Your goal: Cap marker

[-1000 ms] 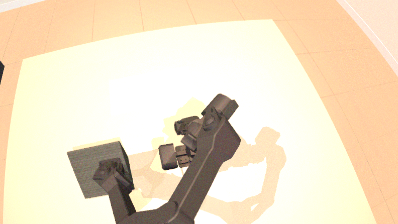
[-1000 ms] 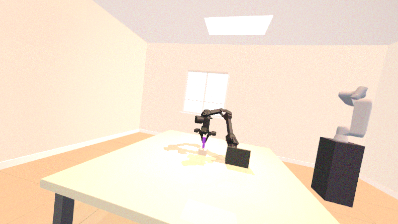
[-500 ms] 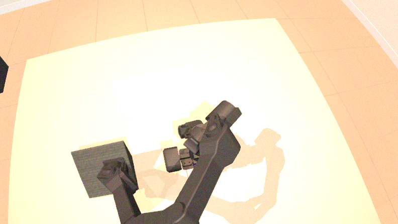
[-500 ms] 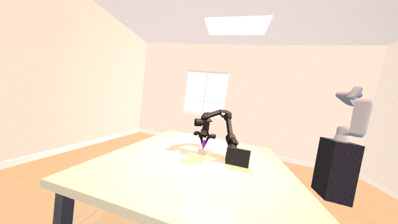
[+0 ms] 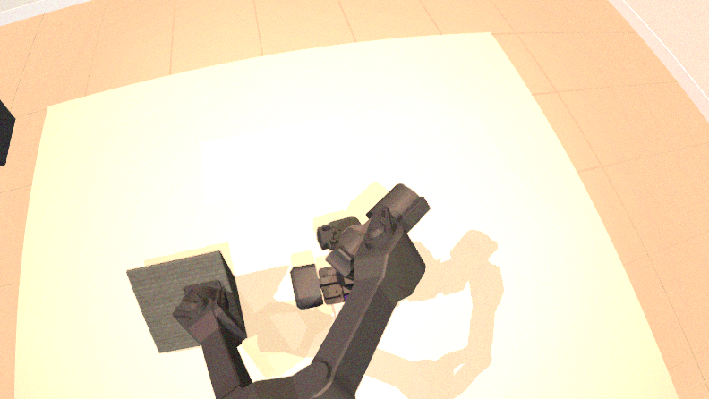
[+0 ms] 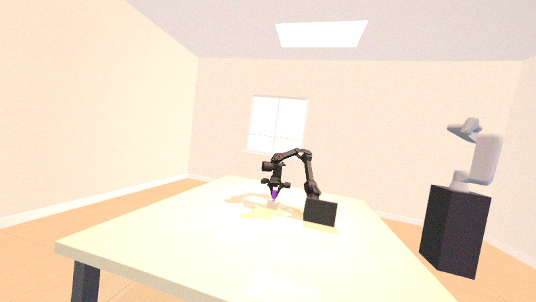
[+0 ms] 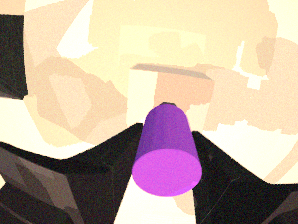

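Observation:
My gripper (image 6: 274, 196) (image 7: 166, 133) is shut on the purple cap (image 6: 274, 193) (image 7: 167, 172) and points down. The cap is upright, directly above the holder block (image 6: 272, 205) (image 7: 141, 100), with its closed end toward the wrist camera. The marker is almost wholly hidden by the cap; only a small dark edge shows at the cap's far end in the wrist view. The cap appears to be over the marker, but how far down it sits cannot be told. In the top view the arm hides the holder block and only a sliver of purple shows.
A dark square block (image 5: 149, 297) (image 6: 319, 212) stands on the table (image 5: 123, 148) (image 6: 187, 240) under the arm's base. Another pale robot arm (image 6: 485, 159) stands on a black pedestal (image 6: 455, 232) off the table. The arm's shadows fall across the table around the holder.

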{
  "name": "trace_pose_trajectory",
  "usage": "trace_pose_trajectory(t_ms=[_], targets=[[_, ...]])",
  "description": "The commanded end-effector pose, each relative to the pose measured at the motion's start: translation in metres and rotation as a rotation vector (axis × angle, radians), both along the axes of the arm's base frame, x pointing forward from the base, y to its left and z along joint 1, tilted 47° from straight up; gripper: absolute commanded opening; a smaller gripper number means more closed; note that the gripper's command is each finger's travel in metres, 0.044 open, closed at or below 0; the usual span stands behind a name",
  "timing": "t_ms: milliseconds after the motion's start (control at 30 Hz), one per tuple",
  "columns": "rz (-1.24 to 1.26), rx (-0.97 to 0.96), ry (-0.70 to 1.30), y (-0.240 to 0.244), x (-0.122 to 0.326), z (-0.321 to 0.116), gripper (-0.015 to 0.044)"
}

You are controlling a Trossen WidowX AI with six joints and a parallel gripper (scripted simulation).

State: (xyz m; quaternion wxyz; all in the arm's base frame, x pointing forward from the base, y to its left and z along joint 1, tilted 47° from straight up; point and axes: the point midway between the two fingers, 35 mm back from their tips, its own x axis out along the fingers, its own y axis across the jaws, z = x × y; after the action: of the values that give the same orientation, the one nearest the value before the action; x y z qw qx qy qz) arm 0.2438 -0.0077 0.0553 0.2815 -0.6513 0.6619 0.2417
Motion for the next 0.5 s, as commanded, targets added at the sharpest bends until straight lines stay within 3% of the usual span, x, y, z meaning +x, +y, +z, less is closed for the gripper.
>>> trace_pose_trajectory(t_ms=[0, 333, 467], targets=[[0.000, 0.000, 0.000, 0.0001, 0.0000, 0.0001, 0.0157], [0.000, 0.000, 0.000, 0.0001, 0.0000, 0.0001, 0.0420], [0.001, 0.002, 0.000, 0.0060, 0.0010, 0.0050, 0.0440]])
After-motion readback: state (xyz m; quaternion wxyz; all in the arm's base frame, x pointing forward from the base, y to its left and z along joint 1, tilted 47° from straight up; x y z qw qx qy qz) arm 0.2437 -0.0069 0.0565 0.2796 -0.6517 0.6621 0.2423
